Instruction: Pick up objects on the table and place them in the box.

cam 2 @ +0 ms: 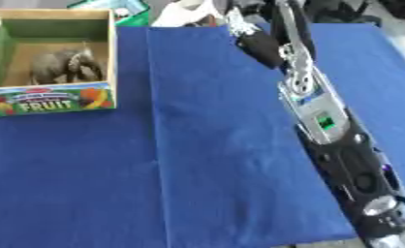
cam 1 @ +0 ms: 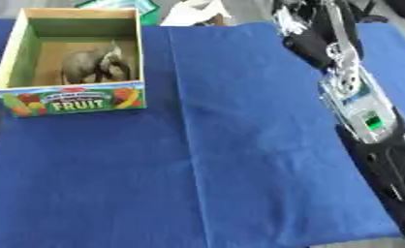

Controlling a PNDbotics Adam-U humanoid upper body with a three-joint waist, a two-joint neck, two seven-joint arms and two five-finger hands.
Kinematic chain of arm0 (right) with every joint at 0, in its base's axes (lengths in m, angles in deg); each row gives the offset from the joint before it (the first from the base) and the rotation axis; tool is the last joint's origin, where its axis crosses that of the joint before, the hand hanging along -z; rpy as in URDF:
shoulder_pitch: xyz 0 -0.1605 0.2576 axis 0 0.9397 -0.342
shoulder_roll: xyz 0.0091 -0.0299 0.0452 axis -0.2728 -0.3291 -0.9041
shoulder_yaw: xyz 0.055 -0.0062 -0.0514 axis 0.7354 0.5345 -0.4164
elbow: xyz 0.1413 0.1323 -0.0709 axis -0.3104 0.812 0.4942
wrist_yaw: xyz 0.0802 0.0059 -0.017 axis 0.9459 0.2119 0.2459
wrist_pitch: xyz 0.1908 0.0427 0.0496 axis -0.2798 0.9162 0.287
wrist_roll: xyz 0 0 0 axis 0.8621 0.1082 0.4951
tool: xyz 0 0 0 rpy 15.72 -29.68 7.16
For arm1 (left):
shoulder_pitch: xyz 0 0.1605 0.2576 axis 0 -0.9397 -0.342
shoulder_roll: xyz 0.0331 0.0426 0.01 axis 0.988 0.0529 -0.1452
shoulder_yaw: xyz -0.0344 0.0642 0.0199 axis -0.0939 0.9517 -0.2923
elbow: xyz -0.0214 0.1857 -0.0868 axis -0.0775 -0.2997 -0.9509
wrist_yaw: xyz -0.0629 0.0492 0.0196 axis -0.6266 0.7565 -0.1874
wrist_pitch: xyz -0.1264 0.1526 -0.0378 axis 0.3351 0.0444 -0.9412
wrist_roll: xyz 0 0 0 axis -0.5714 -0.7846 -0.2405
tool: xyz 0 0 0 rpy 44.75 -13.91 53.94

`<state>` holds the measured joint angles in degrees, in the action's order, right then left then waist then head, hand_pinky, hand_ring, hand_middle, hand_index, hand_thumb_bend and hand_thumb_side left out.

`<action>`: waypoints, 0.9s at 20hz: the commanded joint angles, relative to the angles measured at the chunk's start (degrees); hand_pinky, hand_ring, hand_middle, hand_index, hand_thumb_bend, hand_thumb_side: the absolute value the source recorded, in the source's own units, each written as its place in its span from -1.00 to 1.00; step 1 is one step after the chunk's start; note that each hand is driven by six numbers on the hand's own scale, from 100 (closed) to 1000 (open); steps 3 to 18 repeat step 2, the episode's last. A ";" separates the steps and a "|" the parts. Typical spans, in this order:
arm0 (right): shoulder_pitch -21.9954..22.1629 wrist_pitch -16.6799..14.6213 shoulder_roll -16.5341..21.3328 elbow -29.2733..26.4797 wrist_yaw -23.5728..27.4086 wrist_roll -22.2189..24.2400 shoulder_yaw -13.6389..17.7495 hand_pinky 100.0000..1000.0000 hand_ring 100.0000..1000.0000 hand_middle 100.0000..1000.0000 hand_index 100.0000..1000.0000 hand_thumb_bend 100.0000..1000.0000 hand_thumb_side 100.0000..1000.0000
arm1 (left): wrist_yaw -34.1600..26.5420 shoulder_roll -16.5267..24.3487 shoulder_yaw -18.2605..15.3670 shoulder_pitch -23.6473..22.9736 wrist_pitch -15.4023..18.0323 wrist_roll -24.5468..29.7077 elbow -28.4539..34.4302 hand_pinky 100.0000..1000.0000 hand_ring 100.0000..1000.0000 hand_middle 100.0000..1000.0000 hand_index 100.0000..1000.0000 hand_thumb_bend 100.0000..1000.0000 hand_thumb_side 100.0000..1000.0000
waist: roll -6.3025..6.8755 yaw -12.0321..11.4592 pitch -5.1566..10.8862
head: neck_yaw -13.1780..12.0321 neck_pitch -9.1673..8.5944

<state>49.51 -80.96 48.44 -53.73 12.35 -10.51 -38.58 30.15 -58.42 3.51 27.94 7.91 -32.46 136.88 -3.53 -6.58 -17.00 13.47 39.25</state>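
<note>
Right now your right hand [cam 2: 258, 44] reaches across the far edge of the blue cloth-covered table [cam 1: 240, 160], but whether its fingers are curled or straight you cannot tell. That grey elephant-shaped toy [cam 1: 96, 64] lies inside the open wooden box (labelled FRUIT) [cam 1: 70, 99] at far left.

Table [cam 1: 240, 169] under blue cloth [cam 1: 265, 126], fills most of frame. Cloth has lengthwise crease running top to bottom, just left of centre. Box [cam 1: 70, 99] stands on cloth at upper left, open top, "FRUIT" label on near wall. Grey object [cam 1: 91, 65] lies inside box. Cloth's near edge shows at lower right.
</note>
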 commanded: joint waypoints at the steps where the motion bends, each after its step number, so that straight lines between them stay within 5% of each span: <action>1: 1.31 0.30 0.14 -1.88 0.85 -1.75 1.96 0.15 0.48 0.37 0.60 -1.00 -0.27 | -0.16 1.04 -0.69 0.11 0.27 -0.33 0.62 -0.17 0.15 0.07 0.33 -0.11 -0.73 | 0.45 0.35 0.77 | -2.25 0.36; 18: 1.98 0.33 -0.18 -2.01 0.86 -2.08 2.26 0.15 0.48 0.37 0.60 -1.00 -0.26 | -0.17 1.07 -0.76 0.04 0.31 -0.36 0.60 -0.17 0.15 0.07 0.33 -0.10 -0.71 | 0.52 0.46 0.72 | -2.97 0.35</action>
